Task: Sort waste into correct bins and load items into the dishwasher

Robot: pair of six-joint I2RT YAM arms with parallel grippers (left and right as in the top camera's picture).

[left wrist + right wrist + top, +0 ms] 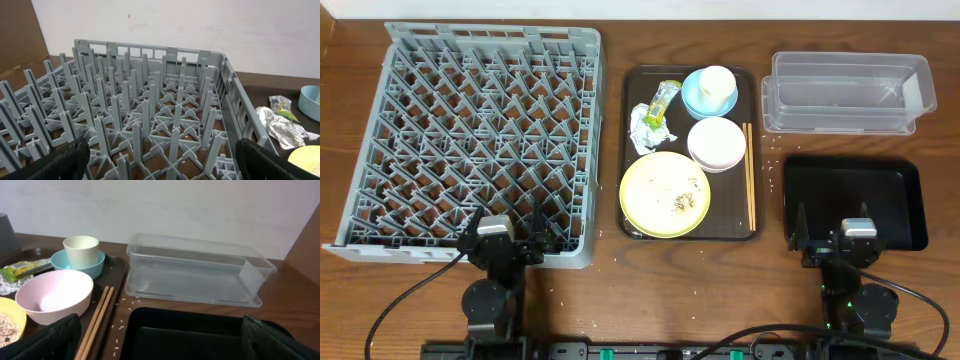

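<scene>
The dark brown serving tray [732,205] at mid-table holds all the waste and dishes. The yellow-green snack wrapper [665,99] lies at its far left, touching the crumpled silver foil. The white cup [718,87] stands inside the light blue bowl [692,96] at the far right, with the white bowl [717,144] just in front. The pale yellow plate [664,194] fills the near end, beige rice crumbs [686,201] on it. Wooden chopsticks [750,176] lie along the tray's right edge.

To the right, the clear tub [840,95] sits behind the black tray [850,188]. To the left is the grey dish rack [490,34].

My left gripper [509,231] hangs over the rack's near edge, jaws spread wide and empty. My right gripper [832,232] hangs over the black tray's near edge, likewise wide apart, holding nothing.
</scene>
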